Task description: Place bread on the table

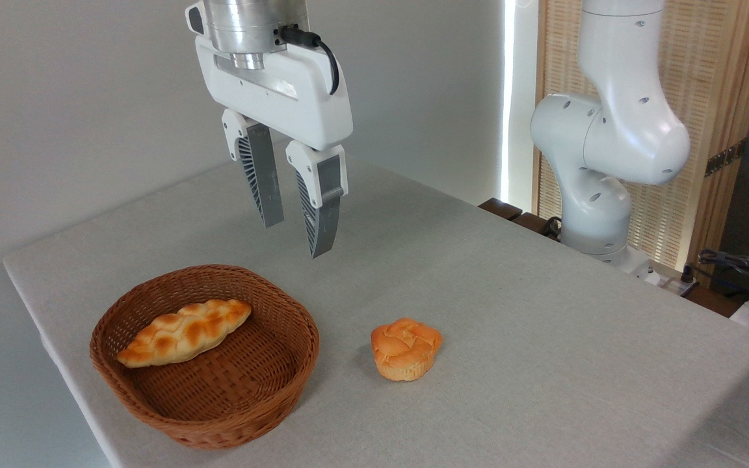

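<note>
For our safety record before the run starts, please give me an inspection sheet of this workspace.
Surface: table covered in grey cloth, flat, no spill seen.
Job's things: bread lies in the wicker basket, not yet on the table.
Clutter: a round bun stands on the cloth right of the basket.
Grippers: gripper hangs above the basket's far rim, jaws apart, holding nothing.
Cables: black cable on the gripper body; loose wires past the table's right edge.
Surroundings: white wall, slatted wooden screen behind the arm.
</note>
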`<state>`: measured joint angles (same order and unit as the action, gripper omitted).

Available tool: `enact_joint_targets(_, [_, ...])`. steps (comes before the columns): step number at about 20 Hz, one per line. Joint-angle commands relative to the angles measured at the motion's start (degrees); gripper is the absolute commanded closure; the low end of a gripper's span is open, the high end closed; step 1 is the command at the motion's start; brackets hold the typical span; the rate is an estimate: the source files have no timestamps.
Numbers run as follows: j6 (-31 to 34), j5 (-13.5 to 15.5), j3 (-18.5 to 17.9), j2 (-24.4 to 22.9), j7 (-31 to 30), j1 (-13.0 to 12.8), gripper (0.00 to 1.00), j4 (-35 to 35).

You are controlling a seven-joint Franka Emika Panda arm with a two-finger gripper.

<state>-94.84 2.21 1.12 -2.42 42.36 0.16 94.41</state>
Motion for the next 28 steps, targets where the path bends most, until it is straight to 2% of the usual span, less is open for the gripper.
enact_joint_targets(1, [0.80, 1.30, -0.50, 0.23, 0.53, -0.34, 0.00, -1.07])
enact_joint_targets(5, [-2.01, 4.99, 0.29, 0.31, 0.00, -0.43, 0.00, -0.28])
enact_joint_targets(9, [-3.24, 5.61, 0.38, 0.31, 0.00, -0.51, 0.00, 0.42])
enact_joint_targets(11, [-5.52, 5.79, 0.90, 0.31, 0.00, -1.56, 0.00, 1.65])
enact_joint_targets(15, [-14.47, 8.95, 3.53, 0.23, 0.00, -2.18, 0.00, 5.77])
enact_joint_targets(19, [-28.26, 8.78, 4.60, 0.58, 0.00, -3.67, 0.00, 14.12])
enact_joint_targets(21, [-33.55, 8.60, 4.68, 2.06, 0.17, -4.99, 0.00, 15.98])
enact_joint_targets(24, [-39.09, 8.16, 4.68, 4.96, 0.88, -6.14, 0.00, 18.78])
enact_joint_targets(28, [-41.30, 8.16, 4.95, 6.64, 0.97, -6.93, 0.00, 20.38])
